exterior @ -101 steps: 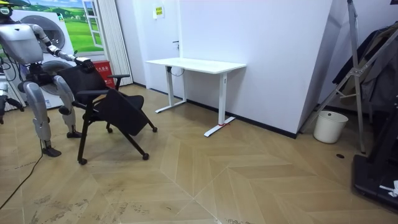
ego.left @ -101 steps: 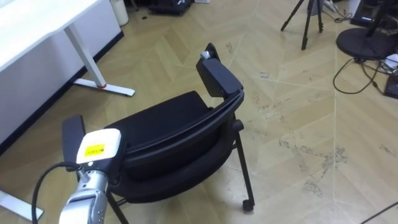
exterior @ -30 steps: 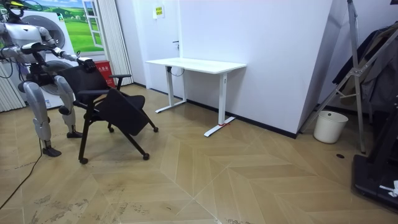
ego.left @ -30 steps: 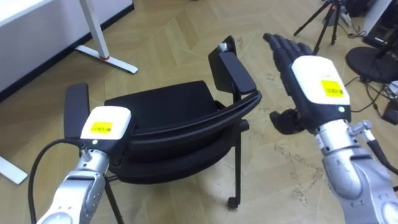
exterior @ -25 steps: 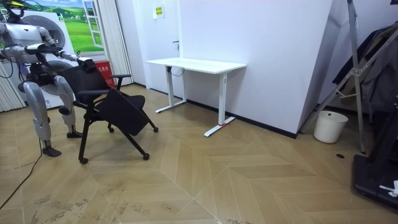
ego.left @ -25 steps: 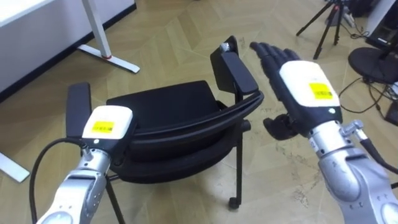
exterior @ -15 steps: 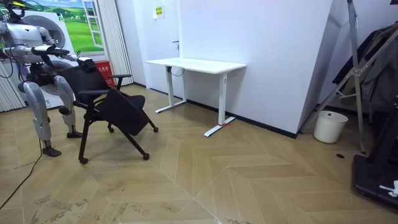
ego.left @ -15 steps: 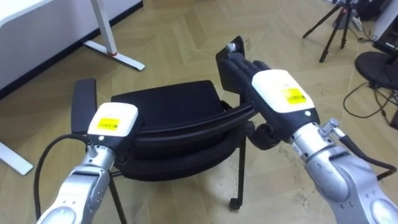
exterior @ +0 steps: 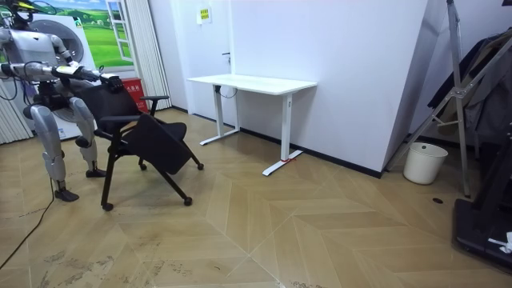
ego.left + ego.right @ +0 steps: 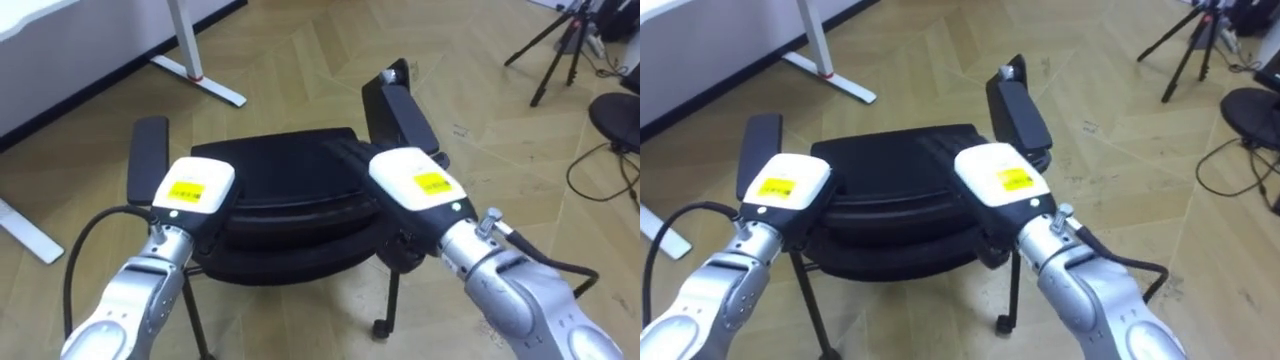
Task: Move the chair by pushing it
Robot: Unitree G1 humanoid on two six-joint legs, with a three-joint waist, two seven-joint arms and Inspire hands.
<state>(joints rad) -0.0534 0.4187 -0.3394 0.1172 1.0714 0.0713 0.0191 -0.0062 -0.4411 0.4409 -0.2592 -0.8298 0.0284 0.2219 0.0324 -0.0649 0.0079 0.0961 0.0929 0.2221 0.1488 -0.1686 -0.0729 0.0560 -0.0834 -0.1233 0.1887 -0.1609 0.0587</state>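
Note:
A black chair with armrests [image 10: 285, 170] stands right in front of me, its seat facing away toward a white desk. My left hand [image 10: 195, 190] rests on the left end of the backrest's top edge, beside the left armrest [image 10: 148, 160]. My right hand [image 10: 415, 185] lies on the right end of the backrest, its dark fingers [image 10: 345, 155] stretched straight across the top edge, near the right armrest [image 10: 405, 112]. In the room view I stand behind the chair [image 9: 148, 132] at the room view's left, arms reaching forward to its back.
The white desk [image 9: 252, 82] stands ahead of the chair, its leg and foot [image 10: 200, 70] on the wood floor at the upper left. A tripod [image 10: 560, 50] and a black round base [image 10: 615, 110] with a cable are at the right. A white bin [image 9: 424, 162] sits far off.
My right hand has come down from the air at the right and settled on the backrest. The left hand stayed on the backrest. The view has shifted a little.

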